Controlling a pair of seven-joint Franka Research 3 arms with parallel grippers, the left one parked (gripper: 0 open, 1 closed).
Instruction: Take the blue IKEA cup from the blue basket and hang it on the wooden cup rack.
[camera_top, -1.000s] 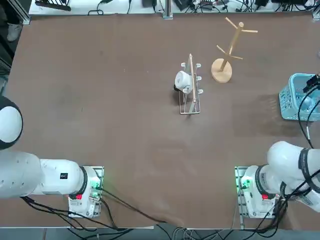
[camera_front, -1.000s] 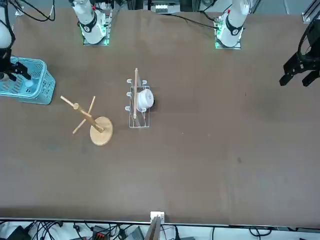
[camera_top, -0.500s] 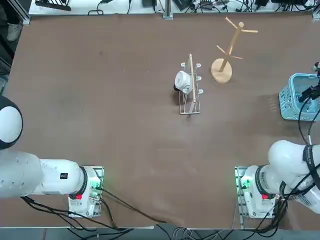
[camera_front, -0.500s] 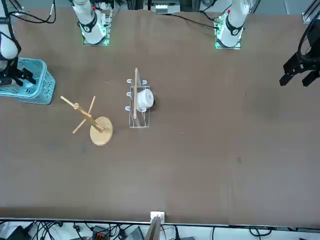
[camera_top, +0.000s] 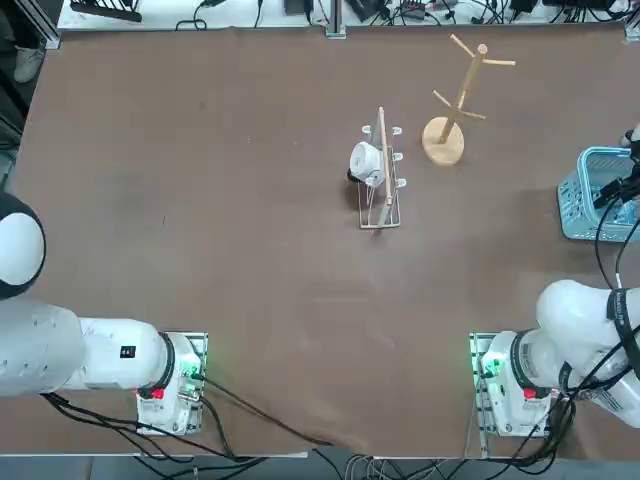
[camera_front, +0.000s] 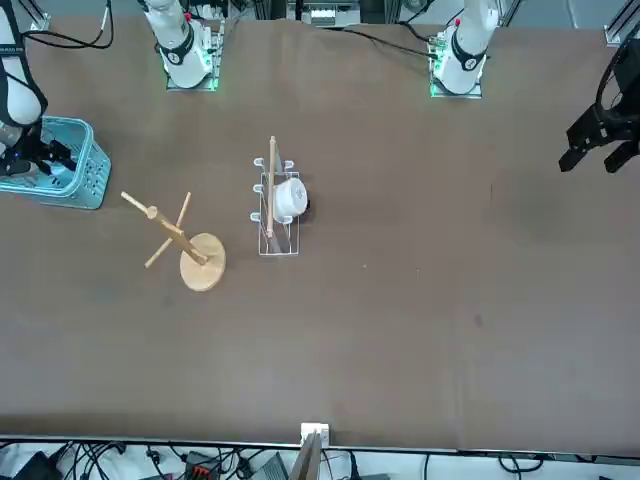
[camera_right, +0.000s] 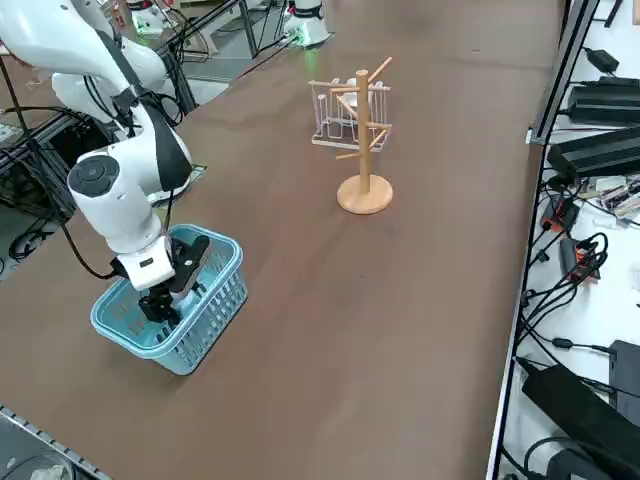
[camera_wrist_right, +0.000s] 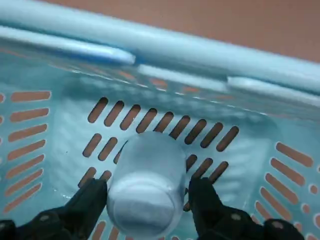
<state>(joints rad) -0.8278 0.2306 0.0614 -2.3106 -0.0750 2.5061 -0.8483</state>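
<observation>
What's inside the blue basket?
The blue cup lies inside the blue basket, between the open fingers of the right tool. The tool hides part of the basket's interior, so anything beneath it can't be seen.

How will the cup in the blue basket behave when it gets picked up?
The cup looks like thin plastic, so probably light. Its smooth surface may slip. It seems to lie on its side, so it could roll if a finger of the open right gripper nudges it.

Looks like a robotics lab: 2 arms (camera_top: 90, 350) bolted along 1 table (camera_top: 300, 280) edge, cables (camera_right: 560, 290) beyond the opposite edge.
</observation>
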